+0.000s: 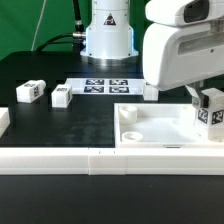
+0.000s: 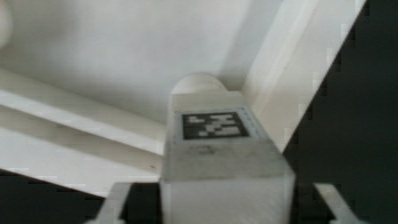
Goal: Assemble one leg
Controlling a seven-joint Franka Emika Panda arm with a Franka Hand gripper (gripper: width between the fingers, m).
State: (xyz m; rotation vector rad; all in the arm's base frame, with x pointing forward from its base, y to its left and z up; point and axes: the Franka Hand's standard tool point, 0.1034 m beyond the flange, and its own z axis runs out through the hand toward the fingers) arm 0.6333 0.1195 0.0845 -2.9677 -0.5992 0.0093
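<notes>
My gripper [image 1: 206, 104] is at the exterior view's right, over the right end of the large white tray-like part [image 1: 160, 128]. It is shut on the leg [image 1: 212, 114], a small white block held upright with its marker tag facing the camera. In the wrist view the leg [image 2: 217, 140] runs away from the fingers [image 2: 121, 202], and its rounded far end lies by the tray's raised rim [image 2: 285, 60]. Whether that end touches the tray cannot be told.
Three more white legs lie on the black table: two at the left [image 1: 29, 91] [image 1: 62, 96] and one by the marker board [image 1: 150, 92]. The marker board [image 1: 105, 86] lies before the arm's base. A long white bar [image 1: 60, 160] runs along the front. Another white part [image 1: 3, 122] is at the left edge.
</notes>
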